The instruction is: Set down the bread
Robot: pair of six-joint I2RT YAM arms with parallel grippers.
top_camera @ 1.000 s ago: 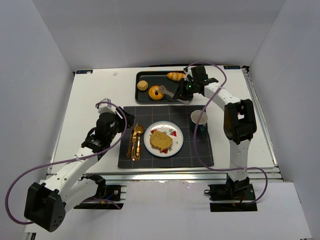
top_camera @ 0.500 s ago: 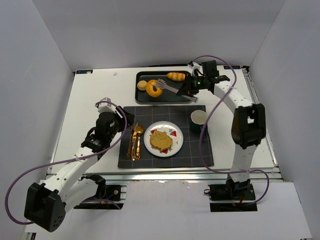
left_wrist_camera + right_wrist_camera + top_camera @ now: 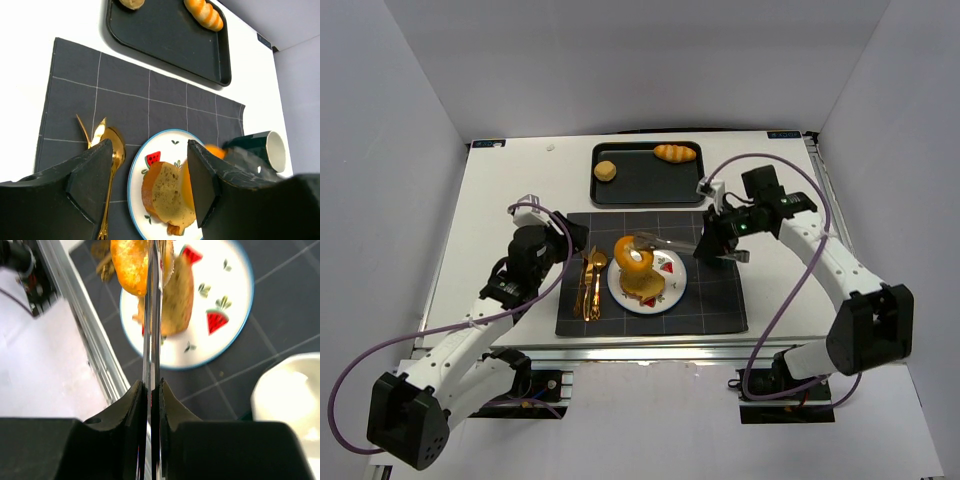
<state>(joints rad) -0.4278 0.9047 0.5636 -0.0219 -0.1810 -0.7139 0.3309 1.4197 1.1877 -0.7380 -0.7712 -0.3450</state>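
My right gripper (image 3: 712, 243) is shut on metal tongs (image 3: 670, 243). The tongs hold an orange ring-shaped bread (image 3: 633, 254) just above the white watermelon-print plate (image 3: 672, 292). A slice of brown bread (image 3: 646, 286) lies on that plate. In the right wrist view the tongs (image 3: 152, 315) run up from my gripper (image 3: 151, 387) to the ring bread (image 3: 131, 260), over the slice (image 3: 177, 300). My left gripper (image 3: 570, 238) is open and empty, left of the plate. In its wrist view the gripper (image 3: 149, 167) frames the slice (image 3: 167, 195).
A black tray (image 3: 640, 188) at the back holds a round bun (image 3: 606, 170) and a striped roll (image 3: 674, 152). Gold cutlery (image 3: 590, 285) lies on the dark placemat (image 3: 720, 310) left of the plate. A green cup (image 3: 272, 150) stands right of the plate, under my right wrist.
My right gripper carried the ring bread in the tongs from the tray to above the plate. The left arm has hardly moved.
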